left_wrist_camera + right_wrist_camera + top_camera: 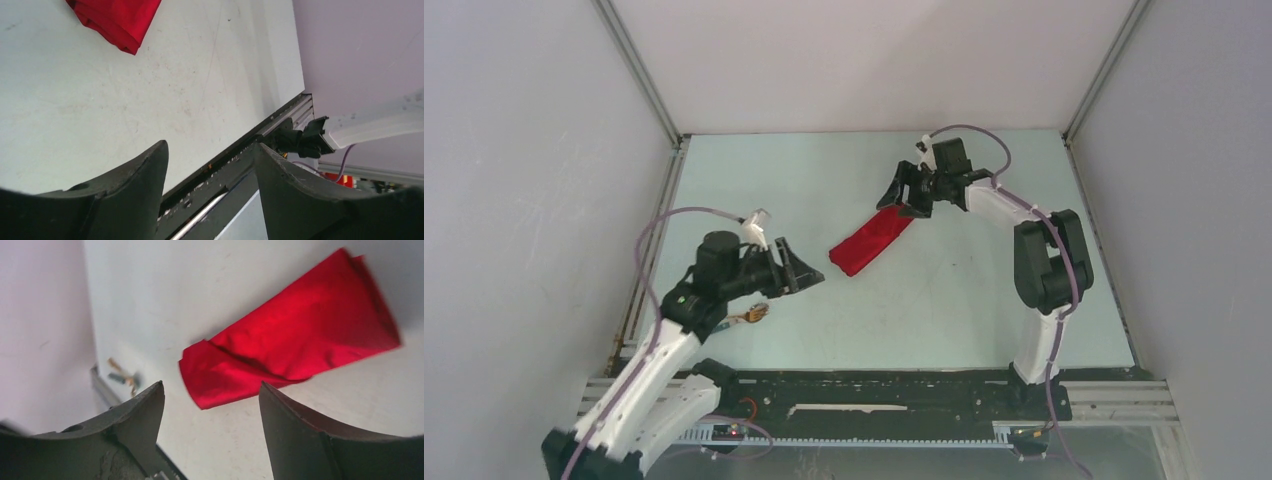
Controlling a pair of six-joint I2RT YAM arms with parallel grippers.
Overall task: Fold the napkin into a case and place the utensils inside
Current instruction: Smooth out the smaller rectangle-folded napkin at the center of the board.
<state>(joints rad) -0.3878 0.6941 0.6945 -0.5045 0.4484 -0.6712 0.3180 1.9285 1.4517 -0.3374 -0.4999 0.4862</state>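
Pale table [944, 320], folded red case [871, 242] at its centre, nothing gripped.
Your left gripper [807, 268] and right gripper [899, 203] stand spread and empty; utensils [749, 316] lie well apart, near-left. Nudge the loose folds and your case may spring open.

You are looking at a robotics lab test cell: a pale tabletop [964, 310] boxed in by plain grey panels [524, 200] at nine, twelve and three o'clock, aluminium framing [639, 70] up the corners, two white-and-black arms [1044, 260] bolted to a black rail [874, 385] at six o'clock, and purple cables [969, 127] looping loose.
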